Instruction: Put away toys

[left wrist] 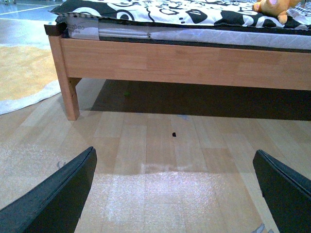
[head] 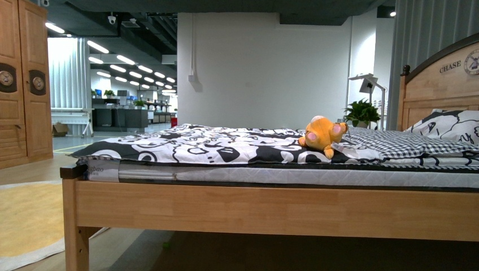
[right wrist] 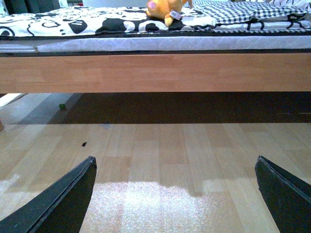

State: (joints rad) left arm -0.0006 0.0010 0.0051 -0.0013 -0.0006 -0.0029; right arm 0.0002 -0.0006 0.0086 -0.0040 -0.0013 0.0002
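Orange plush animal (head: 323, 134) lies on the bed (head: 282, 212), on the black-and-white cover (head: 214, 148), just beside the edge of the checkered folded bedding. Left gripper (left wrist: 171, 194) and right gripper (right wrist: 174, 196) hang low over the wood floor (left wrist: 160, 141). Both are wide open and hold nothing.

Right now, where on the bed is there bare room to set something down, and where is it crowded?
The duvet is bare from the foot corner up to the plush toy. The head end is crowded: the toy lies at the edge of the checkered folded bedding, with a patterned pillow beside the headboard.
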